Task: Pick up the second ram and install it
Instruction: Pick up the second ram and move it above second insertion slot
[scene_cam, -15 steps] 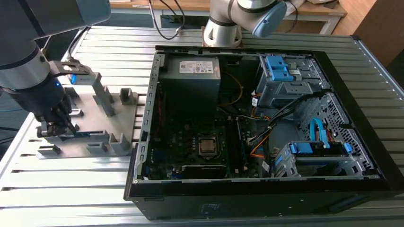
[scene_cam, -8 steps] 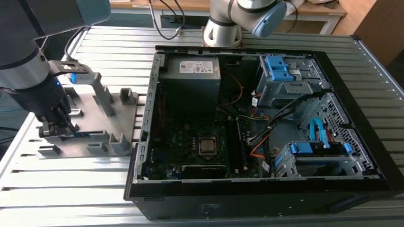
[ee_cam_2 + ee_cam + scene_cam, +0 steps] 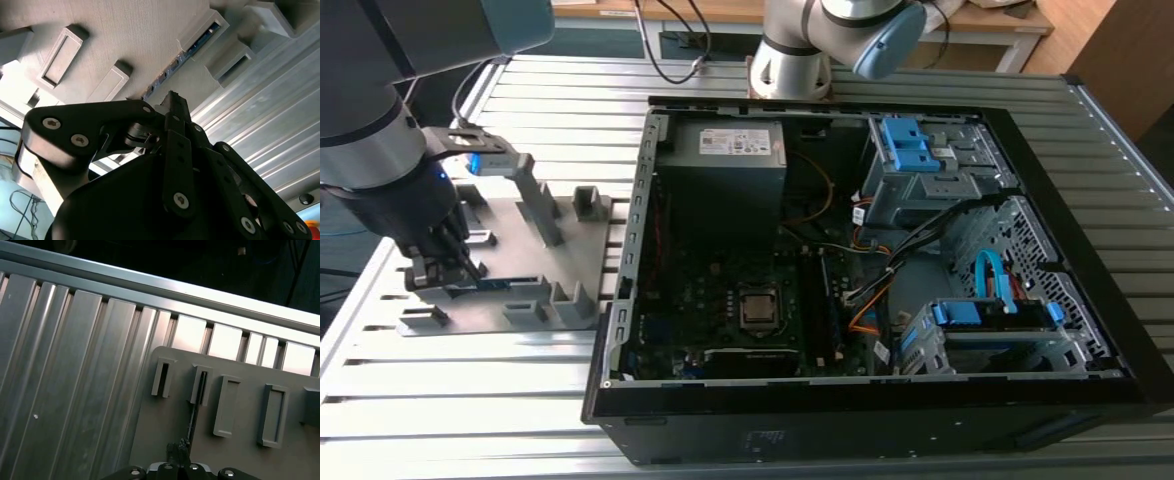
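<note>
Hovering tool: the gripper (image 3: 440, 268) is hanging low over the grey fixture plate (image 3: 507, 318), at the exterior view's left.
Grip state: it is shut on nothing.
Second ram (image 3: 181, 61): it is standing on edge in the plate's slotted holders, directly beneath the gripper's tip. Contact is not resolvable.
Long axis: in both wrist views the stick is running straight out from under the tip toward one holder. In the exterior view it is lying roughly left-to-right along the plate's near side.
Judgement: the tool seems to be lining up over the stick's thin edge.
Surface: the plate is resting on a ribbed metal table (image 3: 480, 400).
Room: upright posts (image 3: 534, 195) are crowding the plate on the far side. The open computer case (image 3: 854, 425) is sitting just right of the plate.
</note>
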`<action>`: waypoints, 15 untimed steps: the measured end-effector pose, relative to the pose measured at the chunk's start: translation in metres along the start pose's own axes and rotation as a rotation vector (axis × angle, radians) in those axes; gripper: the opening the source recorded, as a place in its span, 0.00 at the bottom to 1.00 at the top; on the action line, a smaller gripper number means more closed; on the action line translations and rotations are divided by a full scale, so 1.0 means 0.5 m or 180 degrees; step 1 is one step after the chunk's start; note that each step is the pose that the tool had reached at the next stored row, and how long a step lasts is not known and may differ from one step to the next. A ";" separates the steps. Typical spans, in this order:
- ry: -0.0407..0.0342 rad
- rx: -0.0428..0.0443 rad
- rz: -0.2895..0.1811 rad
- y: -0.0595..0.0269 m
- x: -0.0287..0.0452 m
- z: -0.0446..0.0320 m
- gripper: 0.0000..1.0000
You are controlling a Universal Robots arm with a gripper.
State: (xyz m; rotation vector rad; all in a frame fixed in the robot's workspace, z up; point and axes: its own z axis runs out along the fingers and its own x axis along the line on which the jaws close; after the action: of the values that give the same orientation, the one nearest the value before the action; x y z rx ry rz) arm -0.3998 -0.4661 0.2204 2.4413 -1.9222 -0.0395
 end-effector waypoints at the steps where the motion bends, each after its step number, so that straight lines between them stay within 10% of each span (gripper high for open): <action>1: 0.0001 0.0000 -0.0013 0.000 0.000 0.000 0.10; 15: 0.0009 0.0000 -0.0219 0.000 0.000 0.000 0.10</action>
State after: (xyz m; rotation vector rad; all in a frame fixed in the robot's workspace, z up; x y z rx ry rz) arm -0.3998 -0.4661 0.2204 2.5053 -1.8366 -0.0375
